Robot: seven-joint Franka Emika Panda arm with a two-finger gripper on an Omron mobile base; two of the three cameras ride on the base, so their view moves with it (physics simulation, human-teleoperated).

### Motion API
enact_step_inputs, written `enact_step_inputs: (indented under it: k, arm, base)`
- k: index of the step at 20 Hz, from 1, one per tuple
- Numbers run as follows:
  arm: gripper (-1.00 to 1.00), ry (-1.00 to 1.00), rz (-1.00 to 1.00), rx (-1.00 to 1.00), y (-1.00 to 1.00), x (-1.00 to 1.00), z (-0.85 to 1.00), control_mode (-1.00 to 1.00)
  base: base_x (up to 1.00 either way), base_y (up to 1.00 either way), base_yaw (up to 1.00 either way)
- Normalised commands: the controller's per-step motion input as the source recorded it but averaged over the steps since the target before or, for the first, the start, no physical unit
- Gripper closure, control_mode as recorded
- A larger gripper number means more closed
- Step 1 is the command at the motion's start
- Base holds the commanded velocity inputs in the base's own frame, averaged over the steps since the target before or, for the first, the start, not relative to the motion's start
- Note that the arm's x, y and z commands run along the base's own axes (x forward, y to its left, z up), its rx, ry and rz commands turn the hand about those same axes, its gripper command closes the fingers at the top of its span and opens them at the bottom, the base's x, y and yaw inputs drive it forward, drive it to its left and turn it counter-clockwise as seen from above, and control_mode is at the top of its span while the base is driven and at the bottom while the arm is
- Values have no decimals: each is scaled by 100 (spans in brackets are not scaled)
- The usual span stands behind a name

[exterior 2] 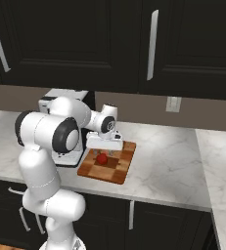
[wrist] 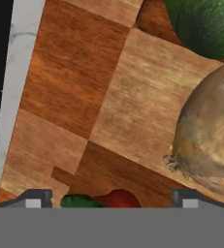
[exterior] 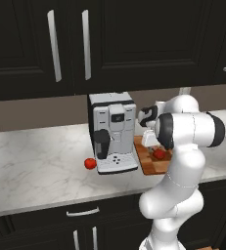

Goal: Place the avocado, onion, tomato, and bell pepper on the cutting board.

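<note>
Jaws of the gripper (exterior 2: 106,152) stand wide apart, gripping nothing, straddling the pepper (exterior 2: 101,158) on the board (exterior 2: 122,166). Arm reaches forward, hand pointing down.

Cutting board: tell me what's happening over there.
The white arm's tool hangs open just above the bell pepper, which lies on the cutting board. The avocado and the onion are on the board too. The tomato is not yet there: it sits on the counter beside the coffee machine.
</note>
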Motion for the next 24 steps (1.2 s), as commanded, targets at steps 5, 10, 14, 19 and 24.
enact_step_inputs:
  k: [5,10,14,19,24]
  arm:
    - [-100,-3,0,1,0,-15,34,-100]
    - [-100,-17,0,8,0,-78,74,-100]
    - [-100,-14,0,6,0,-99,61,-100]
    - [-100,-1,2,0,0,-100,33,-100]
    - [-100,0,3,0,26,-83,37,-100]
  base:
    - [0,0,0]
    - [0,0,0]
    - [0,0,0]
    - [0,0,0]
    - [0,0,0]
